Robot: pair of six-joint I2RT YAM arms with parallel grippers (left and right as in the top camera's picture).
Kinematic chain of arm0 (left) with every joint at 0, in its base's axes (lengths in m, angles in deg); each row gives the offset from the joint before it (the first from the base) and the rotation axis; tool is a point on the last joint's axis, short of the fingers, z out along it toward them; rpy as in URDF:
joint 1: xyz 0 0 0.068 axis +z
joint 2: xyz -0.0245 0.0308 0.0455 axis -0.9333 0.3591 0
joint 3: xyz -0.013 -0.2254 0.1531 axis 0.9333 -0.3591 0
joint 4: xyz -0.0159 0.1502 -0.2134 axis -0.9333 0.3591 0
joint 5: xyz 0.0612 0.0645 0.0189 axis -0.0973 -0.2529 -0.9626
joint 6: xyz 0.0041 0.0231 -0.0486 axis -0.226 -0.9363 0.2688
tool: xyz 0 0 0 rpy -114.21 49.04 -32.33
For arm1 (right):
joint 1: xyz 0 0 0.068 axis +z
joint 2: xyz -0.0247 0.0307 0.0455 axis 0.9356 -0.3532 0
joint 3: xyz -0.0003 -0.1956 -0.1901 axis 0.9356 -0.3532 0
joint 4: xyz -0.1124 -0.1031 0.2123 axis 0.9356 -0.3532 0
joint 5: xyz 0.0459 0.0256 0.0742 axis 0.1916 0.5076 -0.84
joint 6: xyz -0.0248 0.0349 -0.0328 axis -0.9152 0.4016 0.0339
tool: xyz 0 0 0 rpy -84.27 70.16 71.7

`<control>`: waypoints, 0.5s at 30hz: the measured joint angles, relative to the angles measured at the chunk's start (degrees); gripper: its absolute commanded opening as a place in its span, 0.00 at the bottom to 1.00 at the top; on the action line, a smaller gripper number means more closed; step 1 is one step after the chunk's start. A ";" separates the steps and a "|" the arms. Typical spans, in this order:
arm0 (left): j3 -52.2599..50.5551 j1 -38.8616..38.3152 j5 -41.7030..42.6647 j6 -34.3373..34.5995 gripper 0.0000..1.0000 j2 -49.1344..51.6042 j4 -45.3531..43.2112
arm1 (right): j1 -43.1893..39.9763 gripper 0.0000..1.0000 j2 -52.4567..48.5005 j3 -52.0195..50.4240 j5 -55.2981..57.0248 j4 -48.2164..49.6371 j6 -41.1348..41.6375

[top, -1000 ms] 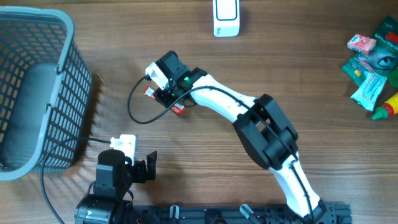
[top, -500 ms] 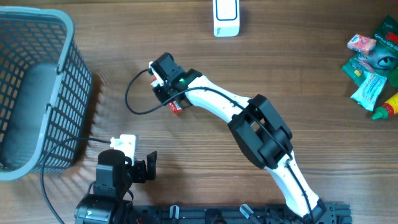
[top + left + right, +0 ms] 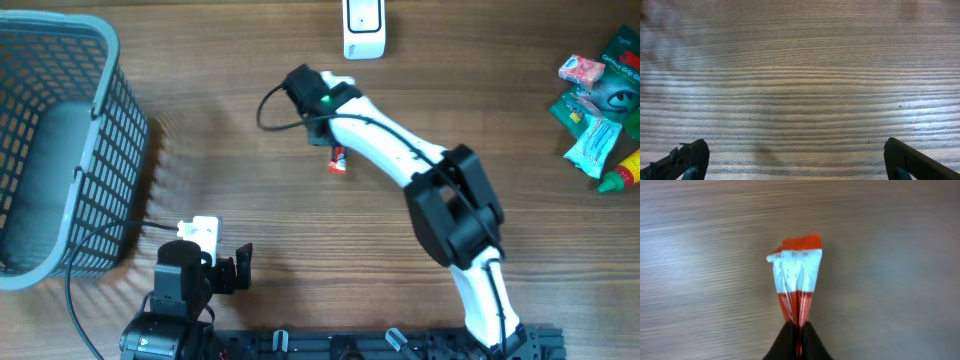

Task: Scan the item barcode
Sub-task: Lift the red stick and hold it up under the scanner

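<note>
Red-and-white packet [image 3: 797, 282], one end pinched in the closed right tool [image 3: 797, 330], jutting beyond its tips, left tool [image 3: 797, 157] wide, empty.

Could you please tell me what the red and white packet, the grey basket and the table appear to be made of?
The packet: thin glossy plastic film, probably; it creases and shines. The basket: likely moulded matte grey plastic, an open grid. The table: wood or wood-look laminate, visible grain, slight sheen.

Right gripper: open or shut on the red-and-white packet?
Shut: in the wrist view the right gripper pinches the red-and-white packet by one end.
</note>
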 measured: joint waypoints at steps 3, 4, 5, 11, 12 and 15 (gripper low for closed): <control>0.00 0.00 0.00 0.00 1.00 0.00 0.00 | -0.50 0.04 1.64 -0.07 0.90 -7.23 9.40; 0.00 0.00 0.00 0.00 1.00 0.00 0.00 | -0.52 0.04 1.79 -0.09 1.09 -8.28 11.45; 0.00 0.00 0.00 0.00 1.00 0.00 0.00 | -0.52 0.08 1.79 -0.13 1.09 -8.52 12.07; 0.00 0.00 0.00 0.00 1.00 0.00 0.00 | -0.52 0.74 1.81 -0.13 -0.57 -8.68 10.88; 0.00 0.00 0.00 0.00 1.00 0.00 0.00 | -0.57 0.75 1.84 -0.13 -1.51 -8.63 10.23; 0.00 0.00 0.00 0.00 1.00 0.00 0.00 | -1.20 0.91 2.29 -0.20 -5.79 -8.28 8.57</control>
